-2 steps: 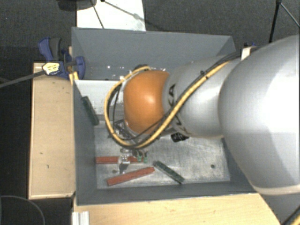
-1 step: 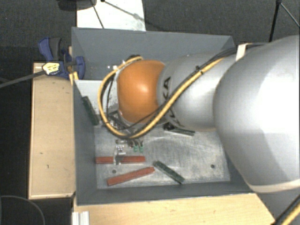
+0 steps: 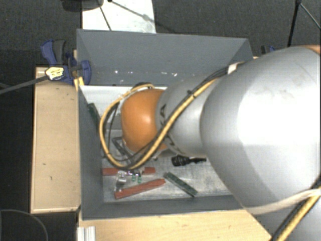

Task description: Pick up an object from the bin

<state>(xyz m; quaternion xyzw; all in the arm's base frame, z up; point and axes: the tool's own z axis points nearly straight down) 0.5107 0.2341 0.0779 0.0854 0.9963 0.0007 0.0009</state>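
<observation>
**Tool low over two red-brown sticks near the bin's front wall**

Tool point(image 3: 123, 178) at the end of the arm, which enters from the right of the camera view and reaches down under its orange cover point(image 3: 140, 117) and looped cables point(image 3: 106, 134) to the floor of the grey bin point(image 3: 165, 54). The tool tip lies between two flat red-brown sticks. The upper stick point(image 3: 148, 171) runs nearly level across the view. The lower stick point(image 3: 145, 186) is just below the tip, its long axis rising slightly toward the right. Whether the tool is open or closed cannot be told, and nothing can be seen in its hold.

A dark green strip point(image 3: 181, 184) lies to the right of the lower stick, slanting down to the right. A black plug-like piece point(image 3: 186, 160) rests above it, near the arm.

The lower stick is judged the likeliest pick, being closest to the tip. The coming move turns on closing across that stick's narrow width, at right angles to its long axis. Whether the tip already touches either stick cannot be told.
</observation>
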